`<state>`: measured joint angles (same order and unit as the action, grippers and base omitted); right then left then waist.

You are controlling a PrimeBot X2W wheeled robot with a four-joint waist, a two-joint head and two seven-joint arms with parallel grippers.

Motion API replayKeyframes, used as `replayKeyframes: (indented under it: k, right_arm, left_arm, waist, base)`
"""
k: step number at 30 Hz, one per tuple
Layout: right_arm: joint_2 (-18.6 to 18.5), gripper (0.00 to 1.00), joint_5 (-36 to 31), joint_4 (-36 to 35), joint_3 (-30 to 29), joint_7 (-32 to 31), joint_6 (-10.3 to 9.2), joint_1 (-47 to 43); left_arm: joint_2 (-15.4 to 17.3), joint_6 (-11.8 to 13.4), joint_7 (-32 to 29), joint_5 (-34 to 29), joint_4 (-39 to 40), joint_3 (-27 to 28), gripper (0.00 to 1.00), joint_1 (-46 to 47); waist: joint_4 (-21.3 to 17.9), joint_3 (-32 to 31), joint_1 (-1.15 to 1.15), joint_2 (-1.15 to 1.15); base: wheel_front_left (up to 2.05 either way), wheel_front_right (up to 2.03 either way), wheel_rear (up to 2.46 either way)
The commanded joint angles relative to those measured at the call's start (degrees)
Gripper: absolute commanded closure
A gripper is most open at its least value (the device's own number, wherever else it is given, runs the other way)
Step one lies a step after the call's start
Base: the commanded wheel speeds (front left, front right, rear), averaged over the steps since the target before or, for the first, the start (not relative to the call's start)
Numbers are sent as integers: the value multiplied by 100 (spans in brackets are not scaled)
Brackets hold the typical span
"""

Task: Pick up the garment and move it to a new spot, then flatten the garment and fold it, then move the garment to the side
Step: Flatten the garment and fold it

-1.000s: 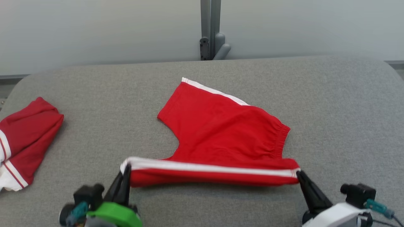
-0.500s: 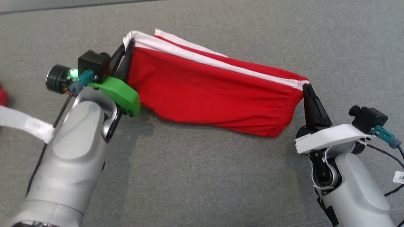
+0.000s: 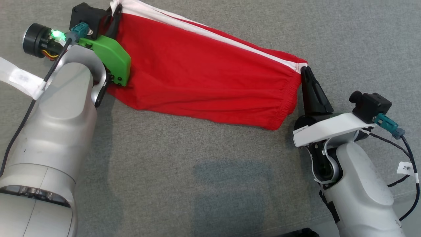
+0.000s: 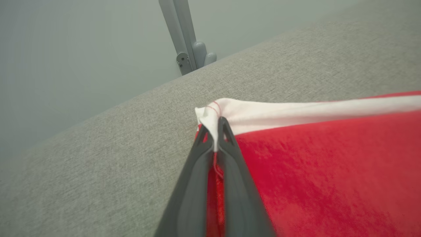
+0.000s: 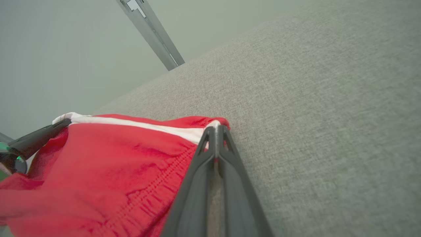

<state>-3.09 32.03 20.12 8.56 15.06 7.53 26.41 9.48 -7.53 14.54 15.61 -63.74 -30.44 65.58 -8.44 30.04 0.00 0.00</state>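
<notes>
A grey fabric surface lies under the red garment, which is stretched between the left gripper and the right gripper. Each gripper's jaws are pressed together, pinching a corner of the white-striped edge, and the lower hem seems to rest on the fabric. The wrist views add a pale wall and a grey post beyond the surface's far edge. A second ago the garment lay spread away from the robot, and now it drapes toward it.

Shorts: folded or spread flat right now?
Folded: shorts doubled leg over leg, striped edge taut between left gripper and right gripper, both shut on its corners.
</notes>
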Motion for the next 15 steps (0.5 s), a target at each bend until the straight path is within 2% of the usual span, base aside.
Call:
replayKeyframes:
  k: [1,2,3,4,5,11,15]
  right_arm:
    - [-17,100,-138,-46,34,16,-8,64]
    - [-15,100,-277,-124,47,16,-8,89]
    - [-10,72,-393,-189,53,16,-8,82]
    - [-8,16,-474,-235,23,16,-8,48]
    - [-8,0,-616,-282,-22,17,-8,13]
    - [7,0,-1385,-787,-464,16,-5,-253]
    - [2,0,-1633,-985,-764,16,-6,-529]
  left_arm:
    - [-13,74,28,27,-63,20,100,138]
    - [-24,117,44,27,-84,28,69,165]
    - [-43,130,54,18,-110,24,9,174]
    - [-62,147,63,22,-134,23,0,167]
    - [-79,156,65,28,-154,25,0,146]
    - [-115,301,64,71,137,179,0,-90]
    - [-157,412,65,207,257,354,0,-352]
  waist:
    - [-166,173,0,0]
    - [-167,182,0,0]
    - [-163,186,0,0]
    - [-154,180,0,0]
    - [-136,162,0,0]
    - [41,-53,0,0]
    - [160,-302,0,0]
  base:
    - [0,0,0]
    - [0,0,0]
    - [0,0,0]
    - [0,0,0]
    - [0,0,0]
    - [0,0,0]
    - [0,0,0]
